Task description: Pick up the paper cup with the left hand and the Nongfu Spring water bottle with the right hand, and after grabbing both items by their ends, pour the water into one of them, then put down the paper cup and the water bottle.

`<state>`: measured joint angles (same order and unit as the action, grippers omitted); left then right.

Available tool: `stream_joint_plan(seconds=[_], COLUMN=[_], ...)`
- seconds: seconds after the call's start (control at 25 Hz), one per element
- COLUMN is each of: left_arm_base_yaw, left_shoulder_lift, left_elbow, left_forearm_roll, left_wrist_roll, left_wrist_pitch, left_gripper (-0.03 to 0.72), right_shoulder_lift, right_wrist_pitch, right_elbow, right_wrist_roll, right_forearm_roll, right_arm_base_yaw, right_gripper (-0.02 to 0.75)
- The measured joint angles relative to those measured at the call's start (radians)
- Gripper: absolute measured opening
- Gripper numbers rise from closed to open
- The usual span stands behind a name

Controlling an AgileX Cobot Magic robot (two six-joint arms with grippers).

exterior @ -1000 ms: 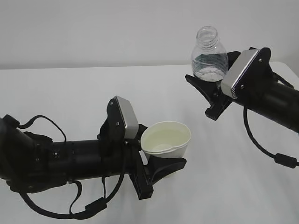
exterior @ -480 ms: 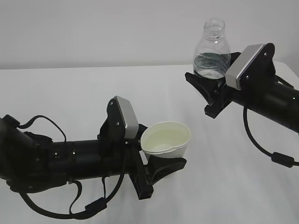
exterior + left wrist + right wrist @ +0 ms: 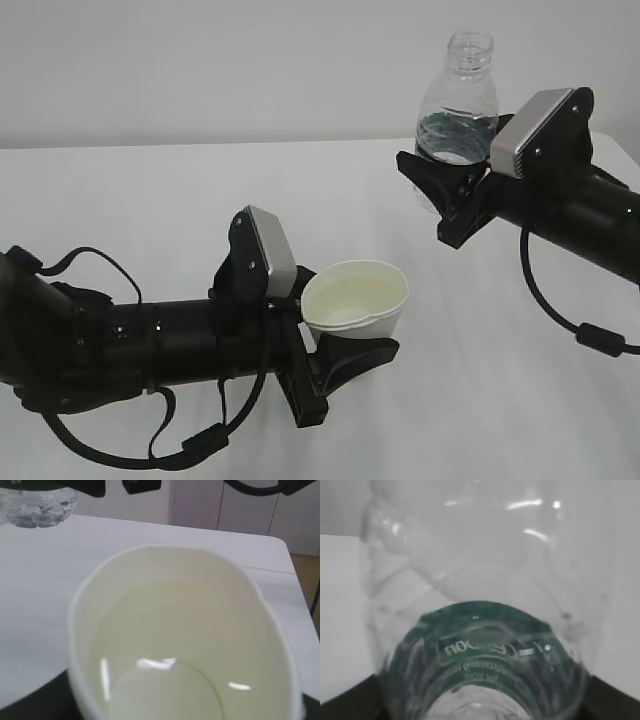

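White table (image 3: 150, 200), pale wall behind. Left gripper (image 3: 345, 345) holds the cup (image 3: 355, 298) low, above the table's near middle, jaws closed round its lower end so the mouth stays open and upward. Cup holds water. Right gripper (image 3: 450, 190) grips the bottle (image 3: 458, 110) by its base, upright, raised toward the far right corner, well apart from the cup. Water (image 3: 455, 135) sits in its lower part. Neck capless. Judgement: pour already done.
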<state>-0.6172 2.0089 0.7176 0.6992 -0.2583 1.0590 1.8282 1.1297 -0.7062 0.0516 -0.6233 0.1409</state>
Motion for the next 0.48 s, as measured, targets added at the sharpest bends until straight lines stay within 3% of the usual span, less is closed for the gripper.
stream_joint_plan(seconds=[0.48], left_arm_base_yaw=[0.000], left_shoulder_lift=[0.000], left_elbow=[0.000], left_forearm_roll=[0.000], left_wrist_roll=[0.000], left_wrist_pitch=[0.000], left_gripper=[0.455], right_shoulder_lift=[0.000], right_wrist_pitch=[0.000], right_elbow=[0.000], right_wrist_roll=[0.002], right_forearm_roll=[0.206], right_arm_base_yaw=[0.000], right_gripper=[0.464])
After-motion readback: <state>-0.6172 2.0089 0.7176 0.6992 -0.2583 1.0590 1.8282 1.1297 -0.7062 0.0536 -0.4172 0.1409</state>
